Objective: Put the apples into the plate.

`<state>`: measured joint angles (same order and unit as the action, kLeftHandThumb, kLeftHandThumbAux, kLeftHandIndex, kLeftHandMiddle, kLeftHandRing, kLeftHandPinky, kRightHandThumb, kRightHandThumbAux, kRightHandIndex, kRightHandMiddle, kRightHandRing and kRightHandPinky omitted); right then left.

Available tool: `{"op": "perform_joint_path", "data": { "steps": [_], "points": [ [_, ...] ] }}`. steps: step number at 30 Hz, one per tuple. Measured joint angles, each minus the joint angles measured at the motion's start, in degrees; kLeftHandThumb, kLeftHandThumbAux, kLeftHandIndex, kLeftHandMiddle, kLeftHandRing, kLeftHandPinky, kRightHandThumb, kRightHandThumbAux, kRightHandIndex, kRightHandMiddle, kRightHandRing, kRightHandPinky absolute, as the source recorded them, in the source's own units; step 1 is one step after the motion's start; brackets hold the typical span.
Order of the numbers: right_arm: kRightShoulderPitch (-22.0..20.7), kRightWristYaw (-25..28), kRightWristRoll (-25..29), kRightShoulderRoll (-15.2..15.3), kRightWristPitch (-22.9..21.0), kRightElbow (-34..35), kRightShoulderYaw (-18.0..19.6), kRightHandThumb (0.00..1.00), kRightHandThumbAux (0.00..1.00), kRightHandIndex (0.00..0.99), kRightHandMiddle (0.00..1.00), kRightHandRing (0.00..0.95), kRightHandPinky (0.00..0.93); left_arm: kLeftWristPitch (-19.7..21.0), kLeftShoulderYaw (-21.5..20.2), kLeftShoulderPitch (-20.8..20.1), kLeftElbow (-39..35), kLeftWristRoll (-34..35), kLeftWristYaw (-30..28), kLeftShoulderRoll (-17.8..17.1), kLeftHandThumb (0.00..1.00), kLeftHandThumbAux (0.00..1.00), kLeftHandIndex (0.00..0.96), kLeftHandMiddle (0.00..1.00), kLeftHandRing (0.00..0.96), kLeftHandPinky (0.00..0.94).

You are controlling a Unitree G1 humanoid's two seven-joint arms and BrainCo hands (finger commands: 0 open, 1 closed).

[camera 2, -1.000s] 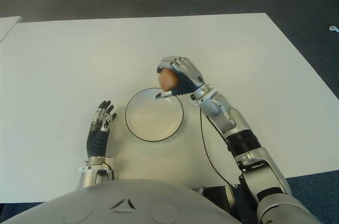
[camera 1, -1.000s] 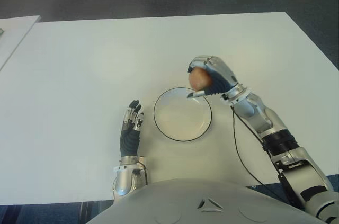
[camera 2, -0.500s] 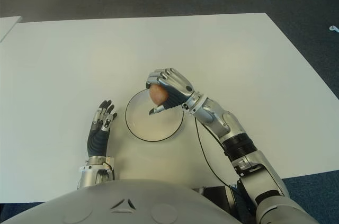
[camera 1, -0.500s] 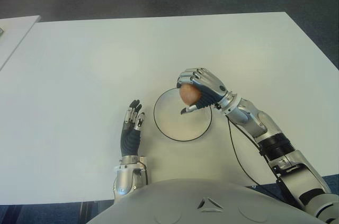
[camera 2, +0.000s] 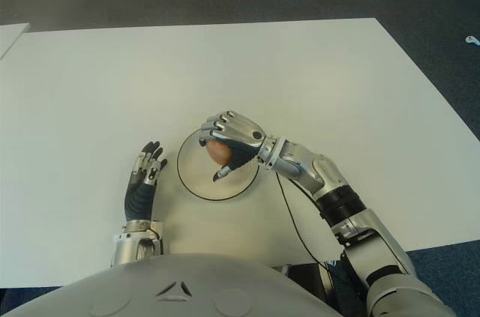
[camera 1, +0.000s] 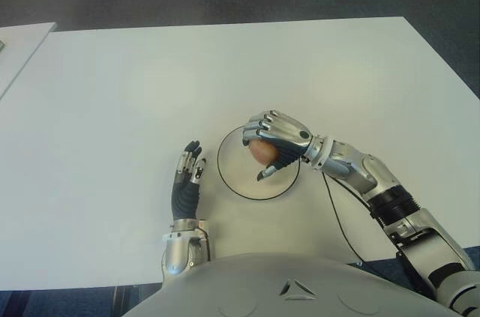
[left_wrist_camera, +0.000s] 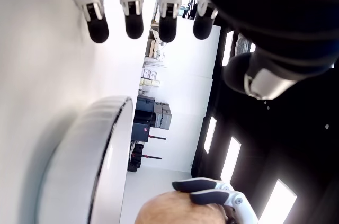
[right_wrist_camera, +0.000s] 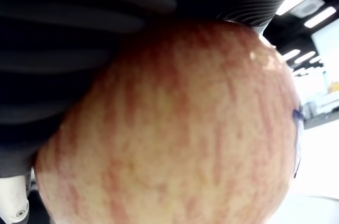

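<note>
Right hand point(camera 1: 274, 143): over the plate point(camera 1: 238, 182), fingers point(camera 1: 262, 124) clenched round the red-yellow apple point(camera 1: 262, 152).
Apple: above the plate's far half; contact with it is possibly not made, hard to tell.
Left hand point(camera 1: 186, 178): just left of the plate, fingers point(left_wrist_camera: 98, 23) extended and empty, above the white surface point(camera 1: 112, 107).

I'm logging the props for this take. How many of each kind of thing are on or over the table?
Apples: 1, the apple held in the right hand over the plate
Plates: 1, the plate, right of the idle left hand
Total: 2
</note>
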<state>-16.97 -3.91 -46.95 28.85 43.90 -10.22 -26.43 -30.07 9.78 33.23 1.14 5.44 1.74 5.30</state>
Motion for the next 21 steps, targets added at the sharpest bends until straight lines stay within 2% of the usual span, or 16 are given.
{"op": "perform_joint_path", "data": {
  "steps": [1, 2, 4, 7, 21],
  "points": [
    [-0.20, 0.51, -0.27, 0.16, 0.03, 0.15, -0.14, 0.666, 0.700, 0.792, 0.863, 0.857, 0.853, -0.05, 0.02, -0.05, 0.01, -0.33, 0.03, 0.01, 0.138, 0.451, 0.101, 0.084, 0.073, 0.109],
    [-0.40, 0.98, -0.54, 0.34, 0.06, 0.30, -0.27, 0.687, 0.702, 0.666, 0.853, 0.849, 0.845, -0.09, 0.02, -0.08, 0.01, -0.60, 0.09, 0.01, 0.136, 0.453, 0.099, 0.081, 0.070, 0.104],
    [-0.77, 1.75, -1.09, 0.69, 0.12, 0.59, -0.56, 0.707, 0.705, 0.534, 0.843, 0.841, 0.829, -0.13, 0.10, -0.13, 0.01, -1.15, 0.26, 0.03, 0.129, 0.457, 0.096, 0.076, 0.066, 0.105],
    [-1.33, 2.68, -1.72, 1.03, 0.30, 0.71, -1.27, 0.716, 0.706, 0.473, 0.835, 0.835, 0.812, -0.13, 0.13, -0.14, 0.01, -1.93, 0.51, 0.03, 0.129, 0.460, 0.099, 0.077, 0.069, 0.120],
    [-2.29, 6.42, -3.44, 1.73, 1.43, 0.74, -3.59, 0.716, 0.707, 0.443, 0.827, 0.826, 0.813, -0.14, 0.10, -0.21, 0.00, -0.95, 0.55, 0.08, 0.160, 0.430, 0.129, 0.095, 0.088, 0.138]
  ]
}}
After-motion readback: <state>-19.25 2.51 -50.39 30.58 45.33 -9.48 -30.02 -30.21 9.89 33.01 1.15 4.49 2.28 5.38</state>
